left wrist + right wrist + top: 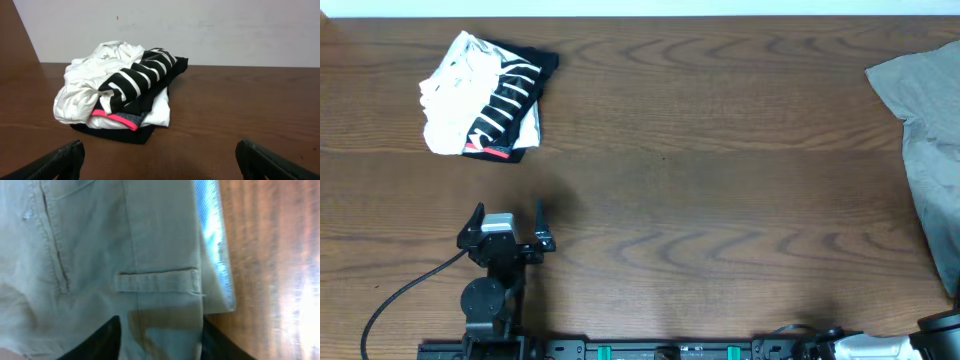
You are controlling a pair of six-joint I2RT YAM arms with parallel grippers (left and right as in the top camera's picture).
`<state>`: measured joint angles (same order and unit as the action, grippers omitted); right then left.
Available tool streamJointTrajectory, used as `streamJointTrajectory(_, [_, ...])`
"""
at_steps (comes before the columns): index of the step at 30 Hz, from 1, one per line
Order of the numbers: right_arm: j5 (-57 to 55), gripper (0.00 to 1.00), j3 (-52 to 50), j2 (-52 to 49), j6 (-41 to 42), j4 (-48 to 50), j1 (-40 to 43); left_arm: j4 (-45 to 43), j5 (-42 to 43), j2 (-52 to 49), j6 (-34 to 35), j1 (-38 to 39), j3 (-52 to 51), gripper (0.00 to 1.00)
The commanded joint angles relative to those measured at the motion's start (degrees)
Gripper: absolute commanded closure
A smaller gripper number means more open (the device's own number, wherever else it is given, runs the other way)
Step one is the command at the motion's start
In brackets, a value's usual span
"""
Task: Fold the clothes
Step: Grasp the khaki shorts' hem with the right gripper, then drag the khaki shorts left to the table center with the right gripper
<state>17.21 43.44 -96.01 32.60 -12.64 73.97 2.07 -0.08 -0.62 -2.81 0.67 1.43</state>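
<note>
The shorts [928, 130] lie rumpled at the far right edge of the table [700, 220], partly out of the overhead view and well apart from the folded striped garment [485, 100] at the far left. My right gripper [160, 330] sits low over their waistband [212, 235], fingers parted to either side of the cloth just below a belt loop [157, 280] — nothing pinched, as far as I can judge. My left gripper [508, 215] is spread wide and empty, facing the striped garment. I take this as the very start: getting hold of the shorts. Next I need to close on the waistband and draw them toward the middle — then lay them flat before any fold.
</note>
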Motion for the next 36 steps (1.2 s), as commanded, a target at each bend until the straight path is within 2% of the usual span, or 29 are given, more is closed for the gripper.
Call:
streamJointTrajectory(1, [4.72, 0.59, -3.04, -3.65, 0.79, -1.51, -0.17, 1.99, -1.51, 0.39, 0.68, 0.28, -1.16, 0.02])
streamJointTrajectory(5, [7.39, 0.67, -3.04, -3.63, 0.79, -1.16, -0.17, 1.99, -1.49, 0.39, 0.70, 0.28, -1.16, 0.02])
streamJointTrajectory(14, [14.29, 0.98, -2.95, 1.22, -0.09, -1.03, -0.57, 2.01, -1.49, 0.39, 0.70, 0.28, -1.16, 0.02])
streamJointTrajectory(18, [14.71, 0.99, -2.95, 7.10, -0.48, -2.71, -3.06, 2.01, -1.49, 0.39, 0.70, 0.28, -1.16, 0.02])
streamJointTrajectory(23, [14.51, 0.98, -2.95, 13.66, -1.20, -5.73, -10.47, 1.99, -1.51, 0.39, 0.70, 0.28, -1.16, 0.02])
streamJointTrajectory(30, [13.62, 0.98, -3.19, 15.15, -0.85, -9.16, -25.88, 2.01, -1.49, 0.39, 0.70, 0.28, -1.16, 0.02])
streamJointTrajectory(36, [7.37, 0.98, -3.61, 14.75, 6.71, -7.67, -44.19, 2.01, -1.51, 0.39, 0.68, 0.28, -1.16, 0.02])
